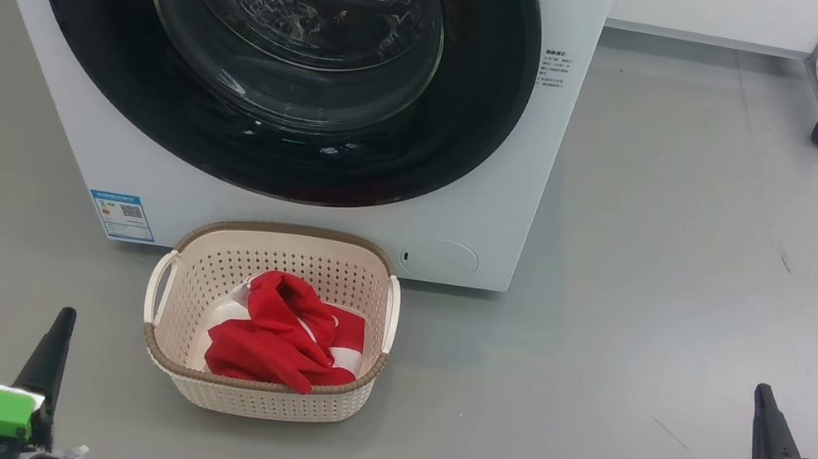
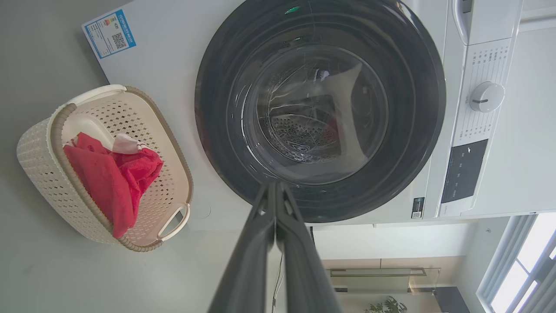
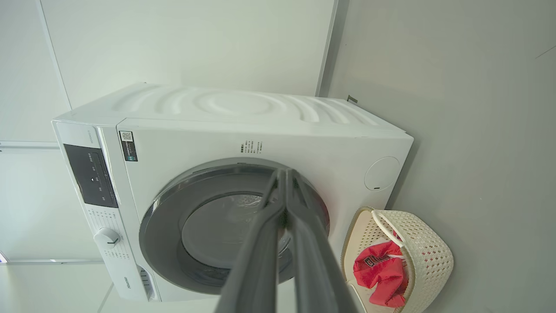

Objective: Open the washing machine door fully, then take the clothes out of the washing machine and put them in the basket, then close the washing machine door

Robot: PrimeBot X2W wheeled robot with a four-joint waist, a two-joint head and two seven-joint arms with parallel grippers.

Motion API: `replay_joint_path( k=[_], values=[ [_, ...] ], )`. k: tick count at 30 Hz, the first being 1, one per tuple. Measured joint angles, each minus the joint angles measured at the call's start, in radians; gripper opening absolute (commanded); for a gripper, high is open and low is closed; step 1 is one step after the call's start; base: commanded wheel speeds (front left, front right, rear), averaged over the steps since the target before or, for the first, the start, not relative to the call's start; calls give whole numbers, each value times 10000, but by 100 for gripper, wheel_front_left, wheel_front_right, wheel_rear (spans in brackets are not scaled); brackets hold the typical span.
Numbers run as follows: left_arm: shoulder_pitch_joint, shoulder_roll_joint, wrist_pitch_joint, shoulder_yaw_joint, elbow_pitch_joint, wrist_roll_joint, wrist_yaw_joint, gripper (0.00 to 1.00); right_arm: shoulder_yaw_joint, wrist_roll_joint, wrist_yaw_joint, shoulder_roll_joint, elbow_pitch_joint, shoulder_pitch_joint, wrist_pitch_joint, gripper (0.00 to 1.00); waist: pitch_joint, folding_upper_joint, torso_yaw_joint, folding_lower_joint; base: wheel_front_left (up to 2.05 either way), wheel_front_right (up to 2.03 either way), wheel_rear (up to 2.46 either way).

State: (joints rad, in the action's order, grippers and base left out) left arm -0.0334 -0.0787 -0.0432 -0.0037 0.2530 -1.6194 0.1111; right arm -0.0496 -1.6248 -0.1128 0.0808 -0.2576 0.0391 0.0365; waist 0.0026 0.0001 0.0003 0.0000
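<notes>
**While clothes (image 1: 277, 332) are lying in the basket (image 1: 274, 229), the door (image 1: 481, 108) is sitting closed**

The left end effector (image 1: 62, 324) and right end effector (image 1: 765, 406) are hovering with fingers pressed together, gripping nothing. The basket is resting ahead between them, nearer the left, just before the washer (image 1: 548, 204).

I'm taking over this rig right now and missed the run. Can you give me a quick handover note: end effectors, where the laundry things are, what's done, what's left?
Left end effector: shut, empty, low on the robot's left, apart from the basket.
Right end effector: shut, empty, low on the right.
Clothes: red-and-white garment lying in the basket, which stands on the floor in front of the washing machine.
Washing machine door: looks closed against the front; nothing red seen through it.
Done: clothes in basket, door closed.
Left: nothing apparent.
</notes>
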Motion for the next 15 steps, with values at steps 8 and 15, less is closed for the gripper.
replay_joint_path(
  k=[8, 15],
  values=[
    [-98, 0, -82, 75, 71, -401, 84, 0, -61, -389, -4, 31, -77, 111, 84, 0, 8, 0, -3, 0, 0, 0, 0],
    [-102, 0, -82, 79, 90, -401, 84, 0, -69, -389, -6, 40, -90, 129, 115, 0, 6, 0, -3, 0, 0, 0, 0]
  ],
)
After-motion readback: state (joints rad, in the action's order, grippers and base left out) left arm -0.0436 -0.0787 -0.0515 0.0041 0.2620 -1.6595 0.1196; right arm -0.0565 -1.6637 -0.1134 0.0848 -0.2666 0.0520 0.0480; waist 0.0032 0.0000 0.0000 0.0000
